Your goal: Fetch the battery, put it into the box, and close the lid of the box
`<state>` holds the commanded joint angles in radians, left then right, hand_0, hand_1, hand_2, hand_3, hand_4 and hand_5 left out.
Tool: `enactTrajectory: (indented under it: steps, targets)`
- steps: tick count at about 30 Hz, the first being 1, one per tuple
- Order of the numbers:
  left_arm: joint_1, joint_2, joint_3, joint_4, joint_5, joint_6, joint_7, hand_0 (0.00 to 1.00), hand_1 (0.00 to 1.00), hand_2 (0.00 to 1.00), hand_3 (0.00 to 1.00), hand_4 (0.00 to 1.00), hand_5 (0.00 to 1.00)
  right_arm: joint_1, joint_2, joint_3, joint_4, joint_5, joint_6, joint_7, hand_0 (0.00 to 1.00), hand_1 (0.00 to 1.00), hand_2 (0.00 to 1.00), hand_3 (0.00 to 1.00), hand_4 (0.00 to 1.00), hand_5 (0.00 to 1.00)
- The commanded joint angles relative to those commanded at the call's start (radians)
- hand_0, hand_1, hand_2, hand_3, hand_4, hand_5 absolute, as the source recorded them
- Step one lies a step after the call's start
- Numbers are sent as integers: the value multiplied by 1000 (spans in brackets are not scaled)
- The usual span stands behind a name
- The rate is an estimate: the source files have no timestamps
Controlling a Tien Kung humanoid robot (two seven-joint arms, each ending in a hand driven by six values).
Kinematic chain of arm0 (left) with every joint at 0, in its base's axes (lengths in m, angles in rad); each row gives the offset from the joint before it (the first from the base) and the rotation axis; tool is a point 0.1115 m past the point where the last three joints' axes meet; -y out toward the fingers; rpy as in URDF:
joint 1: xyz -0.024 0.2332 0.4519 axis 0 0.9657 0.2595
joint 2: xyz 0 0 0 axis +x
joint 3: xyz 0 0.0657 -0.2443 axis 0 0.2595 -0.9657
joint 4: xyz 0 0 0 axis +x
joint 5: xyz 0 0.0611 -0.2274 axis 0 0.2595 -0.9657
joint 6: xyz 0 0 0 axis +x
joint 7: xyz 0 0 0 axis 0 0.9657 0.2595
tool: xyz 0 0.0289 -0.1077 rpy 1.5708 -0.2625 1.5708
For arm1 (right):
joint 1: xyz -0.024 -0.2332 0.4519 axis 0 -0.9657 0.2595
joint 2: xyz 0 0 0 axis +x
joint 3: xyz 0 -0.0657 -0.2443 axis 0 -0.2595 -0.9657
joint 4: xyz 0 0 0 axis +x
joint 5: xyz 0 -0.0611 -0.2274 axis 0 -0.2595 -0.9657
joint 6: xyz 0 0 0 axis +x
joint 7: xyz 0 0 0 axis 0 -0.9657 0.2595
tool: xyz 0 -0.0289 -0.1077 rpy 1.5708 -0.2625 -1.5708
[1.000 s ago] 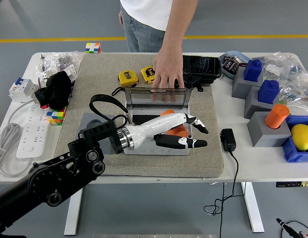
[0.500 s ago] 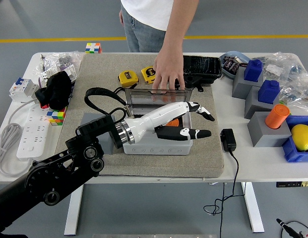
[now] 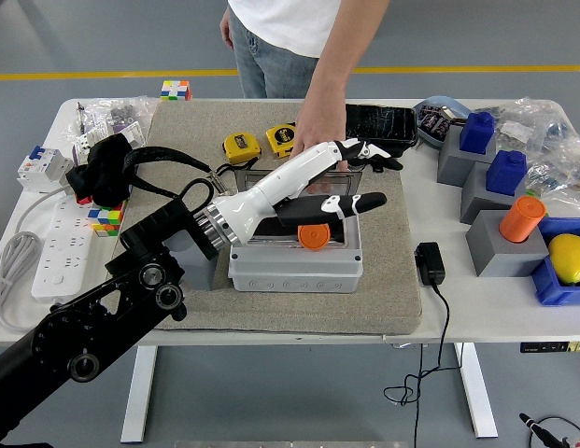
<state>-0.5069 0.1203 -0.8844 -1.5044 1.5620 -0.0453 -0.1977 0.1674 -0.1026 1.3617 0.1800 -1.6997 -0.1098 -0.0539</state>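
Behind the robot's left hand (image 3: pixel 350 177), the box's (image 3: pixel 294 264) lid and the person's hand (image 3: pixel 313 131) are mostly hidden. That left hand has its fingers spread and holds nothing, reaching over the grey box on the bench (image 3: pixel 476 308). An orange battery (image 3: pixel 315 237) sits inside the box

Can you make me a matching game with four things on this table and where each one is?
Things:
1. orange battery
2. lemon
3. yellow tape measure
4. white power strip

Places:
A. in the blue bin at the right edge
B. at the table's left edge
C. in the grey box
D. on the mat behind the box

Pairs: 1-C, 2-A, 3-D, 4-B
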Motion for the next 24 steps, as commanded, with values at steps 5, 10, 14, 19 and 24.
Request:
enactTrajectory:
  steps: [5,10,14,19,24]
  targets:
    - [17,-11,-58,-2,-108,11,-36,946,911,850,797,998,998,4,2,-2,0,6,0,1,864,812,781,835,998,998]
    - [38,-25,-99,6,-266,8,-68,948,922,863,816,998,998,4,3,9,0,-3,0,0,864,812,781,835,998,998]
    - [51,-31,-133,10,-389,-4,-79,948,922,863,816,998,998,3,6,10,0,-1,0,0,864,812,781,835,998,998]
    - [63,-34,-175,21,-479,-13,-85,971,975,906,868,998,998,3,8,9,0,1,0,0,864,812,780,834,998,998]
    - [71,-26,-194,31,-501,-17,-80,998,989,922,875,998,998,4,9,11,0,2,1,1,864,812,780,833,998,998]
